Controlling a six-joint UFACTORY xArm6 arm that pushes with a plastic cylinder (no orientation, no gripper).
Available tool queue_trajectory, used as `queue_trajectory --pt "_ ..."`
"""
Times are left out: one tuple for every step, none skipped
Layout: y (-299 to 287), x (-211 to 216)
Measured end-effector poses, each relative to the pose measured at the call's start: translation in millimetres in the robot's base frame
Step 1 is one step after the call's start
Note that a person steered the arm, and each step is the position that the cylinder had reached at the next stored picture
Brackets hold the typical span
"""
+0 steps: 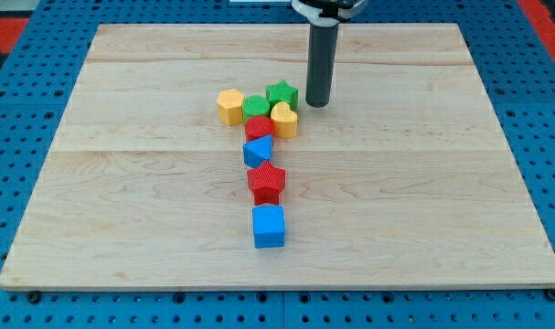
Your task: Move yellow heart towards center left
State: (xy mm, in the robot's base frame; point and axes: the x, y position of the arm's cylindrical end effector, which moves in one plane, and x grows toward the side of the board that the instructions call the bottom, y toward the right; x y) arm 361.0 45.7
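No text, label, brand, number or sign can be read anywhere: the table [122,91] is bare wood, and the coloured blocks carry no markings.

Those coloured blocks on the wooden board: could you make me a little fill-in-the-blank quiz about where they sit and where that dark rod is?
1. My tip stands just to the view's right of the green ____ block.
2. The yellow heart block touches the green star block at the star's view's ____ side.
3. The block nearest the view's bottom edge of the wooden board is the blue ____.
4. Between the red star block and the red round block lies the blue ____ block.

Missing words: star; bottom; cube; triangle
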Motion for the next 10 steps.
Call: queue_trajectory --pt "-34.0 0.5" --pt "-24.5 19.1" --pt "3.6 34.7" --pt "5.8 50.5" --pt "-38.7 53.6" --pt "-85.0 49.2" --pt "-114.3 32.9" --pt "-135.7 25.0" --pt "-137.5 50.3" --pt "-162.3 69.2"
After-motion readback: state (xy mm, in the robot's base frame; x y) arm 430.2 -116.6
